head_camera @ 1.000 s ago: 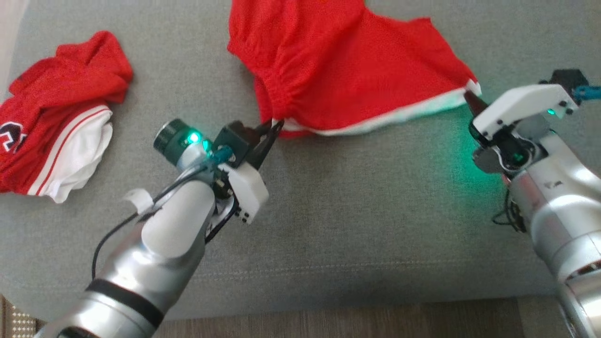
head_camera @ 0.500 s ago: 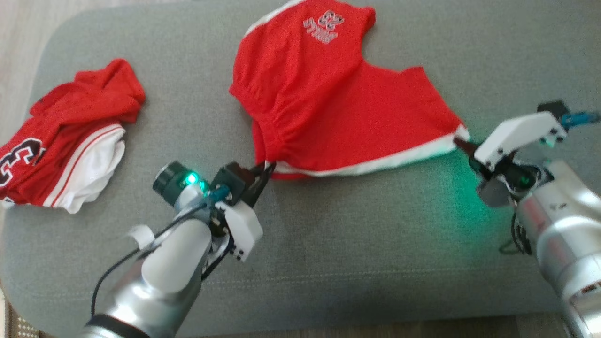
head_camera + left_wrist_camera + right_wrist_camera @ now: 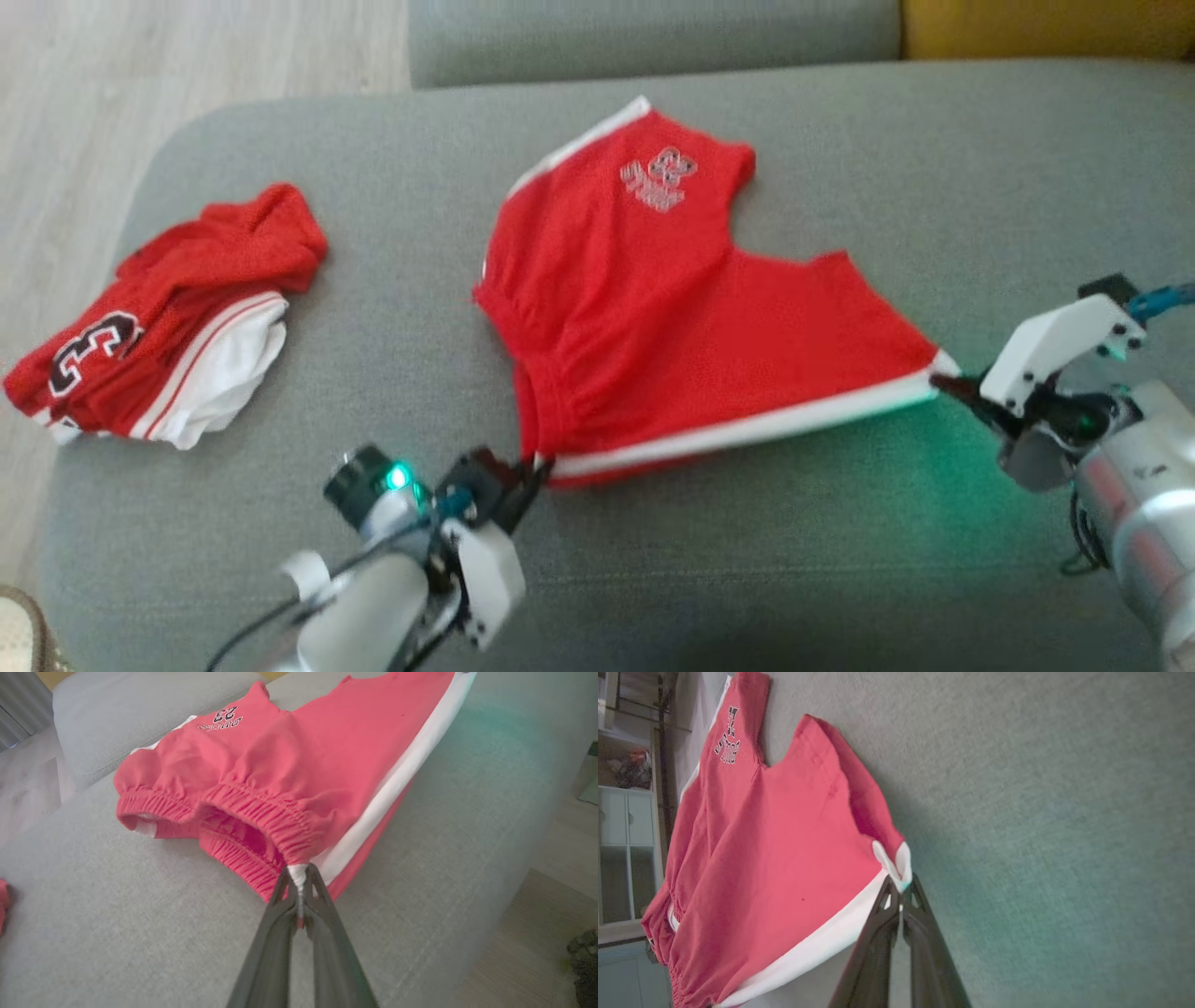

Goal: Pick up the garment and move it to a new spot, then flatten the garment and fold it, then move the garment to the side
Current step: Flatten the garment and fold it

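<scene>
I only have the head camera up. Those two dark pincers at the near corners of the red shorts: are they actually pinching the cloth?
Observer: Yes. In the left wrist view the left gripper is shut on a white tuft of the shorts, at the waistband's end.
Operator: And the other one?
Observer: The right wrist view shows the right gripper shut on the white corner of a leg hem.
Operator: What's that blurry print?
Observer: Left wrist view: the number reads 23.

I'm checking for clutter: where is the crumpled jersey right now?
In the head view, the crumpled jersey lies near the grey couch's left edge, apart from the red shorts at centre.
</scene>
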